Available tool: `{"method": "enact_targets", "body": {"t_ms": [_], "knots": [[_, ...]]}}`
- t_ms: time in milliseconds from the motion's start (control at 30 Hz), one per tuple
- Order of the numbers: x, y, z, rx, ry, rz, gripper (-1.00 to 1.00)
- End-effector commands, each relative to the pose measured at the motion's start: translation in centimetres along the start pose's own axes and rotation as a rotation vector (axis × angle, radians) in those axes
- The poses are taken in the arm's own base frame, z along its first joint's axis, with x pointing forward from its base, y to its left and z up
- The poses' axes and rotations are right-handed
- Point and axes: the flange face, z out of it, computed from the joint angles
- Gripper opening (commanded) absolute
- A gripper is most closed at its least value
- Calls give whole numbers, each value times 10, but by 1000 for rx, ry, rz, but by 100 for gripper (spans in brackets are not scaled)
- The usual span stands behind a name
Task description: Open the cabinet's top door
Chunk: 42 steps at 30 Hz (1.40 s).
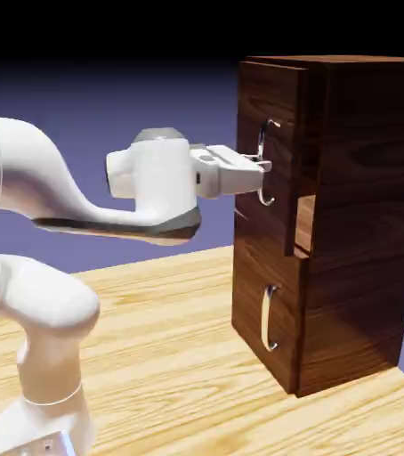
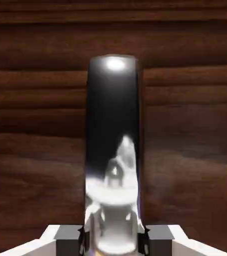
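The hand [image 1: 261, 166] grips the top door's curved silver handle [image 1: 263, 160] mid-bow, a sound hold. The polished metal may slip; the wooden top door [image 1: 272, 98] probably swings stiffly.

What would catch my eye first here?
Probably the tall dark cabinet at the exterior view's right, its top door slightly ajar. Then the white arm reaching from the left, its gripper closed on the door's curved silver handle.
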Motion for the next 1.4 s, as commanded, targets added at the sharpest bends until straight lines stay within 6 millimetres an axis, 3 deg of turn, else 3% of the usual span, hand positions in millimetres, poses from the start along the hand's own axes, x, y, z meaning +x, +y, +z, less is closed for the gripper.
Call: {"method": "enact_targets", "body": {"t_ms": [0, 433, 833, 1100, 1367], "knots": [[-3, -3, -5, -18, 18, 0, -100], [-39, -39, -63, -222, 222, 0, -100], [-88, -88, -105, -431, 431, 0, -100], [-132, -132, -123, -601, 600, 0, -100], [-177, -177, -125, -769, 769, 0, -100]]}}
